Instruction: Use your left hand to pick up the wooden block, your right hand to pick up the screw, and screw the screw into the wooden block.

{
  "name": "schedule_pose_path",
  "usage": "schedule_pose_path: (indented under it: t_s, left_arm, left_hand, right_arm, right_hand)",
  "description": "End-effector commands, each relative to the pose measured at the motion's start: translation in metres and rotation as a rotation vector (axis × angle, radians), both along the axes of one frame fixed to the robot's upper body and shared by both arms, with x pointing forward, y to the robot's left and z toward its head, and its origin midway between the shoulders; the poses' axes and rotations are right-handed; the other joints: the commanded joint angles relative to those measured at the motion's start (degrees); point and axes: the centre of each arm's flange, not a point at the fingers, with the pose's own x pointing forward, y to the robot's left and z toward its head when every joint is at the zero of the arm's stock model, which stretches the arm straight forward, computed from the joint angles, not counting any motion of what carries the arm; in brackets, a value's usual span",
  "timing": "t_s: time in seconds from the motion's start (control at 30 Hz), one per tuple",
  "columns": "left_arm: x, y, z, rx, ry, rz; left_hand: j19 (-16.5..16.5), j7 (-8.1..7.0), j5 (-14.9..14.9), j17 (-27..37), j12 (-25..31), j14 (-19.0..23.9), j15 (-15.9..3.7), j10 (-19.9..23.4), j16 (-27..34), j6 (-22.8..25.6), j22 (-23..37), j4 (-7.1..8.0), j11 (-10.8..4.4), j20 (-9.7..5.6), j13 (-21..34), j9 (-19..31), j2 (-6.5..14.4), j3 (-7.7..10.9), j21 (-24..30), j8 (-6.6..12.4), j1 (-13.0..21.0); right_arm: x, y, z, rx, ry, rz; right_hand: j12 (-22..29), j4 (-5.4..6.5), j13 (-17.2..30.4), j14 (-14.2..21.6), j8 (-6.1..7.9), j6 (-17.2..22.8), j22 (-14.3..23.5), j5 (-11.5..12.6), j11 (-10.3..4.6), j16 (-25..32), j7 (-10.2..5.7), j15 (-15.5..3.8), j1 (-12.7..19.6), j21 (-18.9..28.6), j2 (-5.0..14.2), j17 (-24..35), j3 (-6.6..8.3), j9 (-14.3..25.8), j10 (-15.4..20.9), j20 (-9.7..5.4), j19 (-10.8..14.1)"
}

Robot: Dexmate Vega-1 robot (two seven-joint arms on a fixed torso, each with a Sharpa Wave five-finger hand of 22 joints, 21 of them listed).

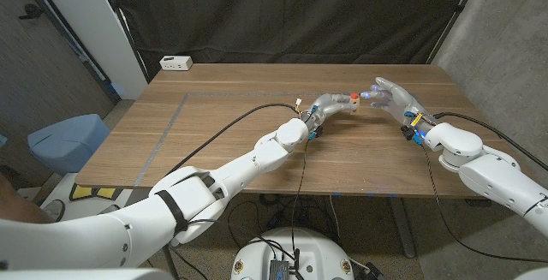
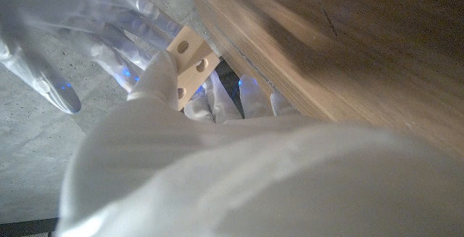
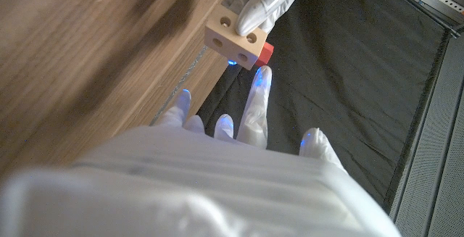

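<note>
Wooden block (image 3: 233, 40) – in left robot hand (image 1: 328, 106), holed faces toward right robot hand (image 1: 390, 97)

White two-armed robot, gloved hands.
Glossy white shells are jointed by black bands; black cables are routed along both arms; left hand (image 1: 330, 105) and right hand (image 1: 390, 96) are sheathed in translucent white gloves, blue lights glowing at fingertips (image 3: 262, 77).

I cannot read any text, label, brand, number or sign in these pictures. The small white box (image 1: 175, 62) at the far corner of the bench (image 1: 223, 100) is too small to show any writing.
</note>
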Motion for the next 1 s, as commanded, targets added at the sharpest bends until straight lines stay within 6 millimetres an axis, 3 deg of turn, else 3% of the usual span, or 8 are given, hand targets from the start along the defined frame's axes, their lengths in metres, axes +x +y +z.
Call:
schedule_pose_path:
  t_s: [0.03, 0.73, 1.0]
  left_arm:
    - [-0.002, 0.001, -0.003, 0.003, 0.000, 0.002]
    - [-0.005, 0.001, -0.004, 0.006, -0.004, 0.000]
    - [-0.006, 0.001, -0.004, 0.007, -0.005, 0.000]
  left_hand:
    - [-0.08, -0.06, 0.26, 0.15, 0.55, 0.40, -2.65, 0.37, 0.27, 0.77, 0.18, 1.76, -0.05, -0.23, 0.29, 0.24, 0.48, 1.98, 0.16, 0.33, 0.22]
    - [-0.16, 0.00, 0.25, 0.16, 0.52, 0.36, -2.65, 0.24, 0.28, 0.74, 0.18, 1.77, -0.05, -0.24, 0.31, 0.24, 0.50, 1.96, 0.12, 0.32, 0.23]
    - [-0.14, 0.01, 0.25, 0.16, 0.54, 0.34, -2.58, 0.27, 0.28, 0.74, 0.18, 1.75, -0.06, -0.13, 0.32, 0.24, 0.50, 1.97, 0.13, 0.33, 0.27]
  right_arm:
    - [0.000, -0.001, 0.000, 0.007, -0.013, -0.010]
    - [0.007, 0.008, 0.003, -0.022, 0.000, 0.040]
    - [0.009, 0.010, 0.004, -0.031, 0.005, 0.053]
  right_hand:
    - [-0.40, -0.31, 0.20, -0.01, -0.85, -1.87, 0.18, 0.33, 0.18, -0.01, -0.37, 0.14, 0.73, 0.22, 0.04, 0.14, 0.24, -0.08, -0.69, 0.15, 0.56]
    - [-1.17, -0.18, 0.22, -2.50, -3.94, -7.76, 0.20, 0.19, -0.20, -0.99, -1.48, 0.91, -0.03, -0.90, -0.68, 0.33, -0.21, -0.98, -5.13, 0.14, -1.36]
    - [-1.11, -0.04, 0.22, -2.94, -3.99, -7.65, 0.20, 0.19, -0.14, -1.06, -1.52, 0.95, -0.30, -0.98, -0.75, 0.38, -0.34, -1.18, -5.60, 0.12, -1.78]
